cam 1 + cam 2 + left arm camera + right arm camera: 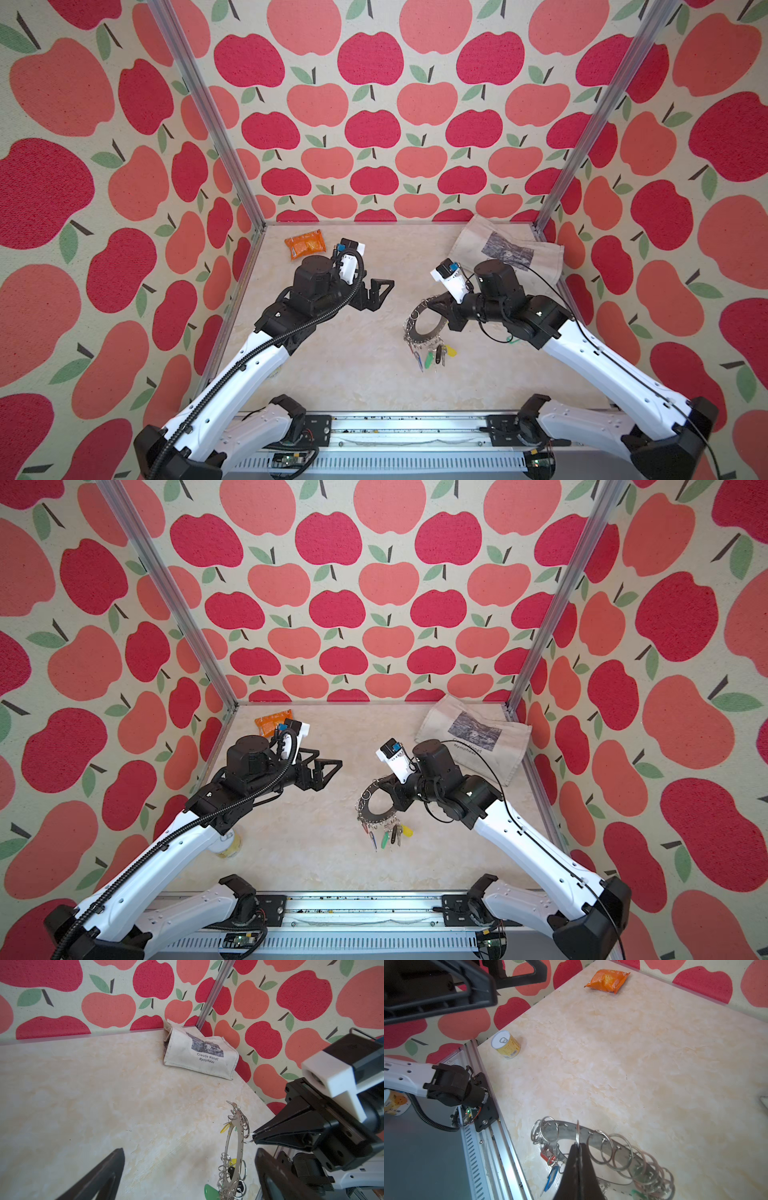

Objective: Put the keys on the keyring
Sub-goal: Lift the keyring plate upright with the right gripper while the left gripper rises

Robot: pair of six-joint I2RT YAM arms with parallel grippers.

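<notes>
R gripper (424, 302) jaws pressed together, pinching one wire ring (577, 1133) on the rim of the keyring (428, 330). Same pinch shows in L wrist view: R gripper (254, 1137) tip sits on a ring at the disc edge. R wrist view has the fingers (572, 1167) closed flat against each other, ring caught at the tip.

Keyring (380, 812) hangs off that one ring, tilted up rather than lying flat, right of centre over the table (332, 374). In L wrist view the disc is near edge-on. Rest of the rim is lined w/ loose rings.

Keys (432, 357) dangle in a bunch from the rings on the disc's low side, nearest the robot base. Tags visible: red, blue, green, yellow. Can't tell if the key tips touch the table.

L gripper (382, 286) jaws wide apart, empty, hovering left of centre, pointing toward R gripper, well apart from the keyring.

Other stuff:
- orange packet (305, 245) at back left, near the wall.
- cloth bag (201, 1053), "Claude Monet Nymphéas" print, in back right corner against the wall.
- yellow can (505, 1047) by front-left table edge, partly under L arm in a top view (228, 845).
</notes>
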